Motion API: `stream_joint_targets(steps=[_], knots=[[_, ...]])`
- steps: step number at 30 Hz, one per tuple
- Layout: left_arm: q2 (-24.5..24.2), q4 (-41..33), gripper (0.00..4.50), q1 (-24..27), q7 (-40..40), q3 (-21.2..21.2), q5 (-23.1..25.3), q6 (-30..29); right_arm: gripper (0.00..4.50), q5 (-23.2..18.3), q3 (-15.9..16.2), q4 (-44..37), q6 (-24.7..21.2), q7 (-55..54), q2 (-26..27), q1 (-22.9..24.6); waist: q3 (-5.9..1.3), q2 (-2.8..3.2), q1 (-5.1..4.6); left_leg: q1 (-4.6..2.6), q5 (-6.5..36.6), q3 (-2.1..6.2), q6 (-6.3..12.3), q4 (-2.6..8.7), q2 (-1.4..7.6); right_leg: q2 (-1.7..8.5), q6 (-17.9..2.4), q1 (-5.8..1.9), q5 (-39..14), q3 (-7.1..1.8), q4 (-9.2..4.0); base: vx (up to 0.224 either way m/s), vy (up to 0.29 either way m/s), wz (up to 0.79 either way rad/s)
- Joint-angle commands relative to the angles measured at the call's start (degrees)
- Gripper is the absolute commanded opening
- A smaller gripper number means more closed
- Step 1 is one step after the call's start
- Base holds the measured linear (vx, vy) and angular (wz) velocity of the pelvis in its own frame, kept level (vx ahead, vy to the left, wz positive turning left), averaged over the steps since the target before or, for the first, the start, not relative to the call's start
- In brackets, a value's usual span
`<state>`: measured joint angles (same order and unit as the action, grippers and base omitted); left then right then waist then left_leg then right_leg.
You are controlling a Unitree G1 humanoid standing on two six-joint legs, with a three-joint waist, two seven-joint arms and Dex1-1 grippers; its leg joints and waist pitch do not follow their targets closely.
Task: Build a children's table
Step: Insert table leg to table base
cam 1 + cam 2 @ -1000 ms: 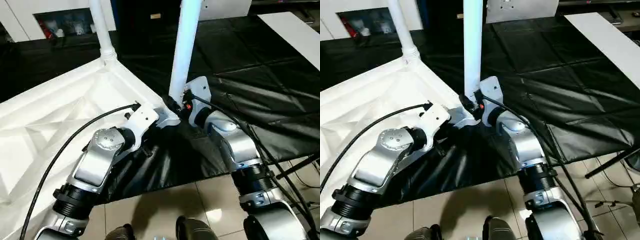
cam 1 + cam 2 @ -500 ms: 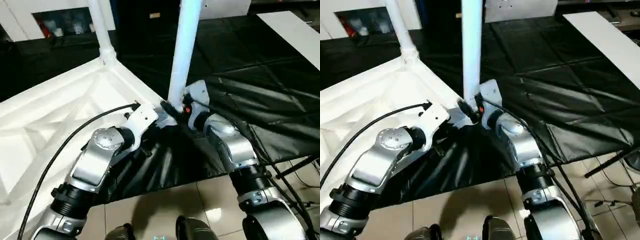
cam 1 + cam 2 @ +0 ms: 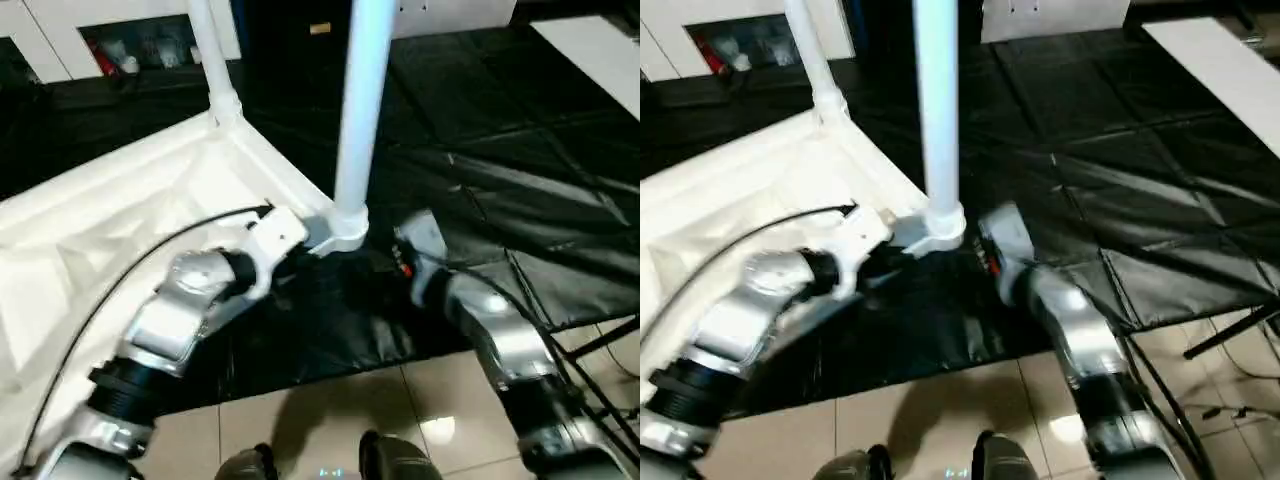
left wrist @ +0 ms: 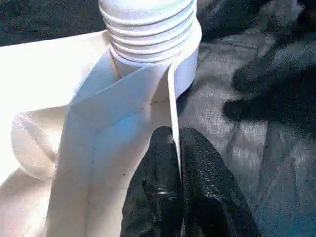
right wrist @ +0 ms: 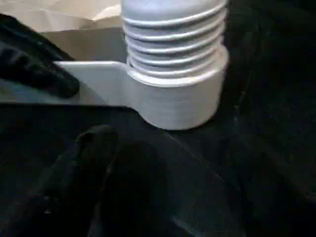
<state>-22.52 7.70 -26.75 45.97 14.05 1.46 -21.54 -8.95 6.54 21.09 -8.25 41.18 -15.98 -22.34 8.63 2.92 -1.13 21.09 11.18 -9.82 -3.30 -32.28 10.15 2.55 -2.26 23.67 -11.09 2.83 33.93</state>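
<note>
A white plastic tabletop [image 3: 120, 230] lies upside down on a black-covered work surface [image 3: 520, 170], its ribbed underside facing up and one corner hanging near the surface's front edge. Two long white cylindrical legs stand upright in round corner sockets: the far leg [image 3: 213, 60] at the back corner, the near leg [image 3: 358, 110] at the front corner socket [image 3: 343, 232]. The silver left arm reaches in from the lower left, and its left gripper [image 3: 300, 240] sits at the tabletop's rim right beside that socket. The right gripper [image 3: 385, 265] lies on the other side of the socket, slightly apart from the near leg's base. Beige floor tiles [image 3: 330, 410] show below.
</note>
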Motion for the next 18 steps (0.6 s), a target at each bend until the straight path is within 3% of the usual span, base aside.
stream_joint_targets(steps=[1, 3, 4, 8, 10, 15, 17, 18], knots=[[-1.11, 1.39, 0.0, 0.47, 2.1, 0.72, 0.53, 2.72, 4.48, -1.04, -1.1, -1.9, 0.2, 1.45, -0.46, 0.82, -4.75, -0.43, 0.24, 0.15, -1.41, 0.76, 10.92, 2.06, 2.59, 4.99, -16.01, -4.28, 2.32, -3.1, -2.78, 0.0, 0.0, 0.0], [-1.77, 2.52, 0.0, 0.29, 3.84, 1.1, 0.24, 5.46, 4.48, -2.92, -2.21, -3.77, 0.36, 3.46, -1.51, 1.57, -4.91, -0.31, 0.2, 0.11, -1.57, 0.69, 11.7, 1.81, 2.59, 4.87, -16.71, -4.08, 3.98, -3.01, -2.47, 0.0, 0.0, 0.0], [-3.53, 3.22, 0.0, 0.44, 8.42, 2.72, -0.36, 8.6, 4.48, -4.78, -2.33, -6.26, 0.25, 8.06, -4.11, 2.01, -4.86, -0.2, 0.3, 0.11, -0.93, 0.75, 11.93, 1.83, 2.55, 4.94, -16.58, -4.17, 3.24, -3.0, -2.65, 0.0, 0.0, 0.0], [-5.41, 4.05, 0.0, 0.41, 13.82, 4.85, -1.06, 12.7, 4.48, -6.01, -1.97, -7.08, 0.03, 13.0, -6.52, 1.25, -5.01, -0.22, 0.83, -0.15, 0.31, 0.71, 11.65, 1.77, 2.76, 4.92, -16.55, -3.97, 1.09, -2.98, -2.54, 0.0, 0.0, 0.0], [-6.41, 5.76, 0.0, -0.12, 16.64, 6.38, -0.49, 17.91, 4.48, -6.09, -1.07, -6.59, 0.39, 15.52, -7.51, -0.23, -5.1, -0.28, 1.17, -0.16, 0.51, 0.7, 11.24, 1.71, 2.76, 4.88, -16.61, -3.94, 0.32, -2.95, -2.46, 0.0, 0.0, 0.0], [-6.86, 7.41, 0.0, -1.02, 20.61, 7.42, -1.05, 20.39, 4.48, -4.68, 1.03, -5.84, 1.77, 17.76, -7.55, -2.57, -5.28, -0.4, 2.07, -0.34, 1.18, 0.56, 9.54, 1.59, 2.99, 5.16, -16.98, -3.76, -0.89, -3.11, -2.16, 0.0, 0.0, 0.0], [-7.04, 8.07, 0.0, -1.75, 23.0, 8.39, -1.33, 21.84, 4.48, -4.51, 3.81, -5.97, 1.3, 21.58, -8.08, -3.55, -5.42, -0.79, 2.16, -0.3, 1.66, 0.51, 9.18, 1.56, 2.92, 5.14, -16.77, -3.87, -1.62, -3.14, -2.14, 0.0, 0.0, 0.0], [-7.05, 8.14, 0.0, -1.82, 23.36, 8.49, -1.42, 22.05, 4.48, -4.36, 4.16, -5.86, 1.21, 21.95, -8.16, -3.67, -5.4, -0.58, 2.4, -0.34, 1.71, 0.49, 9.07, 1.51, 2.87, 5.12, -16.62, -3.76, -2.07, -3.12, -2.18, 0.0, 0.0, 0.0]])
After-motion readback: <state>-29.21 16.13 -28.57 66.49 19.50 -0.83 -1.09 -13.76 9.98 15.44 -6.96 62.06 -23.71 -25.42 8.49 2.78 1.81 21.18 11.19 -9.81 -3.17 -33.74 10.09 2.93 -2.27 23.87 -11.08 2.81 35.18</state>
